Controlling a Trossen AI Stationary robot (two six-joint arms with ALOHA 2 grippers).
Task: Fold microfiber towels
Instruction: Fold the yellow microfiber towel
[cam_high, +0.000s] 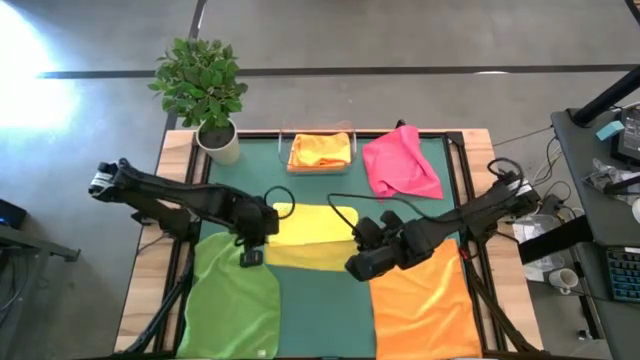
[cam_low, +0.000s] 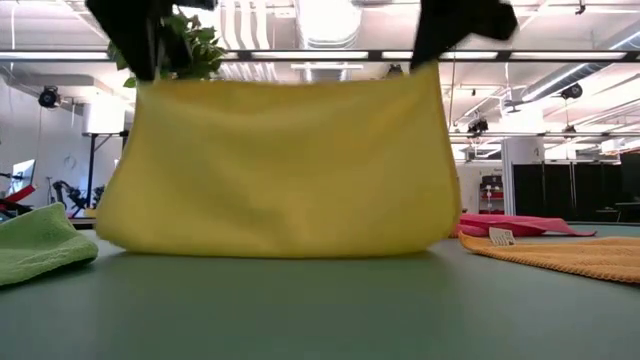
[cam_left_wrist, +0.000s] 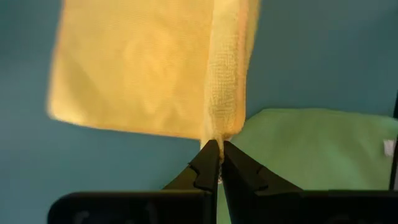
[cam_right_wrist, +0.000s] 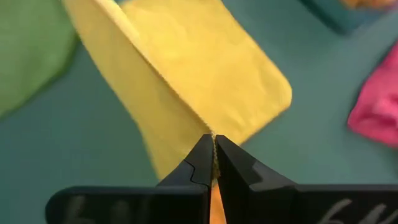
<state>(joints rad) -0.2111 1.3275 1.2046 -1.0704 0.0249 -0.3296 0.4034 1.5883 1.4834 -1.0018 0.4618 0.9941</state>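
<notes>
You had both tools clamped shut on the yellow towel (cam_low: 280, 165): left tool (cam_left_wrist: 219, 155) on one top corner, right tool (cam_right_wrist: 213, 149) on the other. The towel hung between them, its bottom fold resting on the bench (cam_low: 320, 310). In the low view it blocked most of what was behind, and both tools were cut off at the top. Green towel (cam_high: 235, 295) lay beside the left tool, orange towel (cam_high: 425, 300) beside the right.
</notes>
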